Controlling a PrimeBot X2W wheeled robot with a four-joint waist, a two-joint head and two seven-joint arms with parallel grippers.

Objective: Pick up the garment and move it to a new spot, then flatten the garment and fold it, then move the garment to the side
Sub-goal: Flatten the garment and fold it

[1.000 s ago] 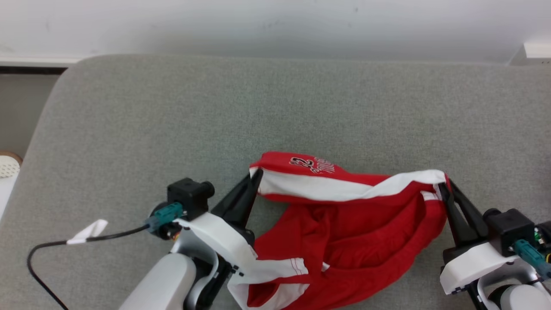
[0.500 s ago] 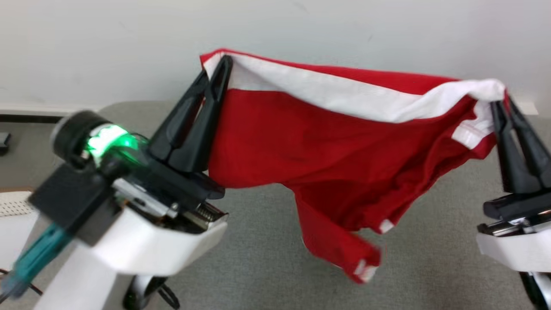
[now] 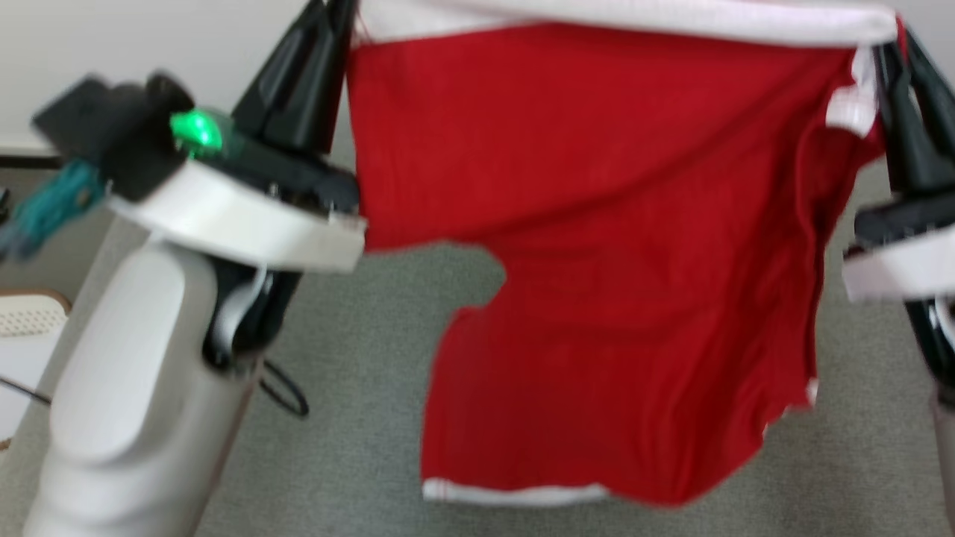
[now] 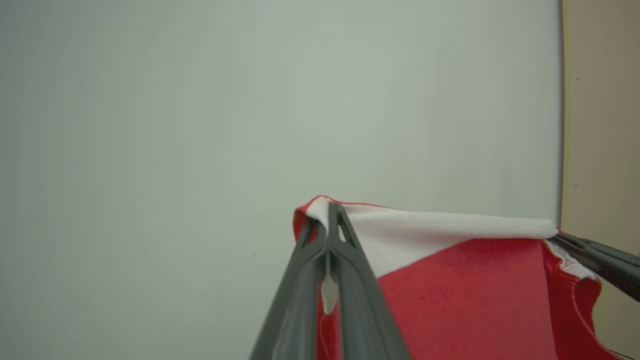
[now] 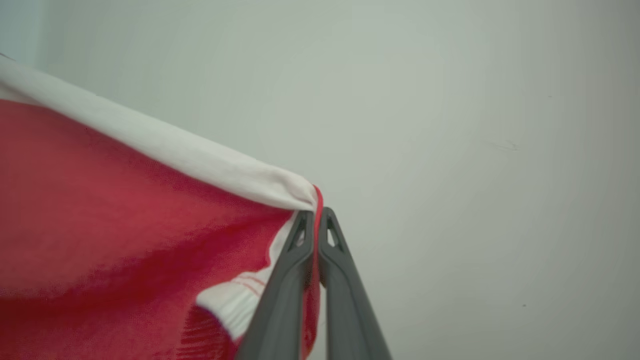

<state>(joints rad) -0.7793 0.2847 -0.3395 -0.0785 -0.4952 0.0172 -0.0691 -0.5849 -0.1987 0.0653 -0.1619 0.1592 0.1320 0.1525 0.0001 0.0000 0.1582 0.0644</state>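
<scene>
The left gripper (image 4: 330, 210) is clenched on the garment (image 3: 597, 261), pinching the upper corner of the cloth where its white band (image 3: 634, 11) begins; in the head view this grip sits at 11 o'clock. The right gripper (image 5: 316, 215) is likewise clenched on the garment, its two fingers pressed together over the opposite end of the white band, at 2 o'clock in the head view. The garment, red with white trim, is stretched between the two grips and hangs as a broad sheet through the centre of the head view toward 6 o'clock, clear of the grey cushion (image 3: 358, 388) beneath it. The white hem (image 3: 515, 494) forms the lowest edge at 6 o'clock. The right side of the cloth is bunched and folded just below the right grip. A green light (image 3: 195, 132) glows on the left wrist housing at 10 o'clock. A dark cable (image 3: 287, 388) loops beside the left forearm at 8 o'clock. In both wrist views a plain pale wall (image 4: 200, 100) lies behind the fingers.
</scene>
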